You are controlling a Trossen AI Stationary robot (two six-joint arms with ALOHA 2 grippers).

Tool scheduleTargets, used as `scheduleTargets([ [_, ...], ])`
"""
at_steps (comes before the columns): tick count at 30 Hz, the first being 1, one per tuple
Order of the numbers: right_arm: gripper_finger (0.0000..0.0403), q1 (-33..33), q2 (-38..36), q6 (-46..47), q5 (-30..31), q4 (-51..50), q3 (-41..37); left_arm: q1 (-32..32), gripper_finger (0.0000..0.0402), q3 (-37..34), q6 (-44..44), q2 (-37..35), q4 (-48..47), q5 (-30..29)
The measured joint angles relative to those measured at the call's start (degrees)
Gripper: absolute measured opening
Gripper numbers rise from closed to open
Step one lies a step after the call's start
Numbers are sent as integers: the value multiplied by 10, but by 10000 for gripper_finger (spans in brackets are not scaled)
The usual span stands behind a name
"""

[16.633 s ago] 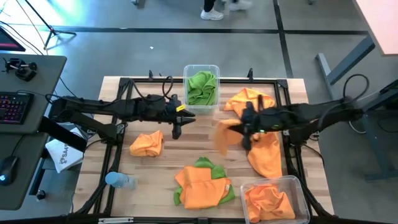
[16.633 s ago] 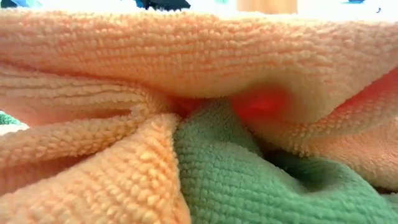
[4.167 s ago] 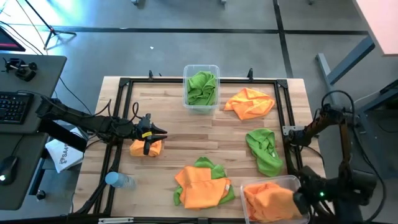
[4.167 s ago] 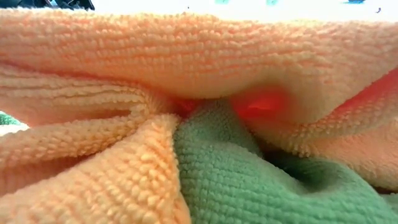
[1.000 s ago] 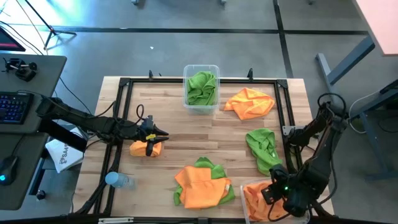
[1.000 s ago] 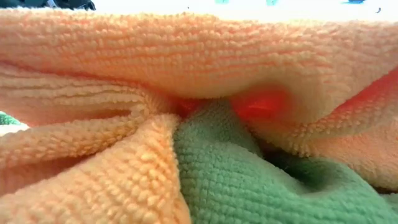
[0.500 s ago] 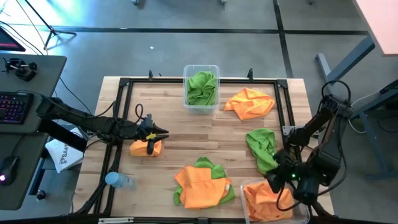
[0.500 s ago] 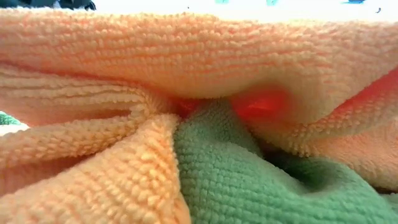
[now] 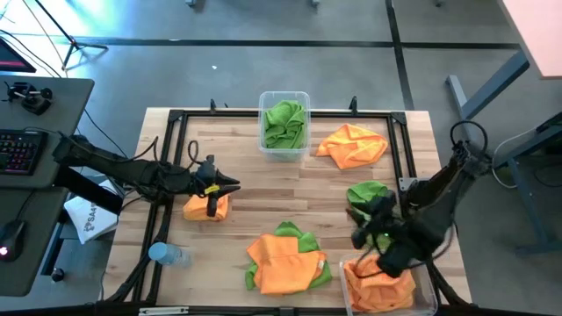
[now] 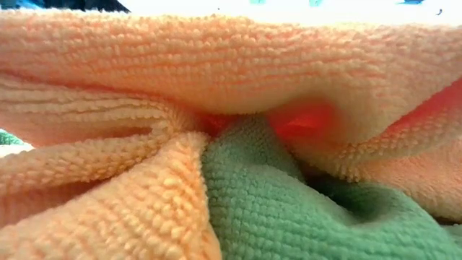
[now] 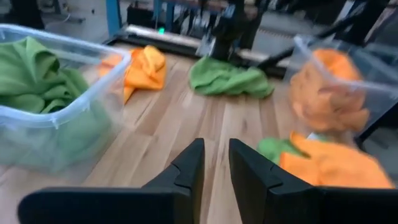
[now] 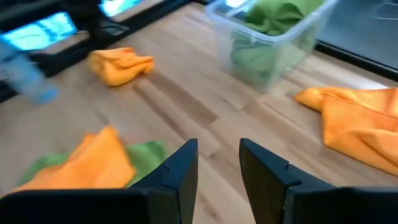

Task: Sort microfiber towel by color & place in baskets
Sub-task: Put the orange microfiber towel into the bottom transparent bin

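Orange and lime green microfiber towels lie scattered on the wooden table. One orange towel [image 9: 204, 209] sits at the left, and my left gripper [image 9: 234, 186] hovers just beyond it, open, pointing toward the table's right. A green towel [image 9: 369, 193] lies at the right; my right gripper [image 9: 356, 226] is open over its near end. An orange towel [image 9: 353, 145] lies far right. A mixed orange and green pile [image 9: 283, 262] lies near the middle and fills the low view [image 10: 231, 144]. The far basket [image 9: 284, 95] holds green towels. The near-right basket [image 9: 344, 283] holds orange ones.
A blue-capped bottle [image 9: 167, 254] lies at the near left corner. A black frame rail [image 9: 176, 114] runs around the tabletop. A white bag [image 9: 88, 219] and a keyboard [image 9: 19, 151] sit off the table's left. Bare wood shows in the middle [image 9: 290, 189].
My right gripper has swung from above the near-right basket toward the table's far and left side, and now stands over the near end of the green towel. A green towel now lies at the right, where an orange one lay before.
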Motion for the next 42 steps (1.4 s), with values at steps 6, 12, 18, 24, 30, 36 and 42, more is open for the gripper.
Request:
scheduleTargets([
  [6, 112, -63, 54, 0, -34, 8, 0, -2, 28, 87, -40, 50, -161, -3],
  [12, 112, -97, 90, -3, -46, 9, 0, 0, 15, 134, -73, 92, -279, 10],
  [18, 112, -102, 101, -4, -49, 10, 0, -1, 23, 134, -102, 118, -364, 43],
  [24, 112, -101, 101, -4, -48, 10, 0, 0, 69, 134, -142, 129, -468, 13],
  [30, 112, -101, 101, -4, -47, 18, 0, 0, 112, 134, -150, 153, -509, 15],
  [36, 112, -101, 101, -4, -47, 22, 0, 0, 119, 134, -136, 195, -509, 47],
  [42, 112, -101, 101, -4, -47, 26, 0, 0, 119, 134, -130, 245, -517, 77],
])
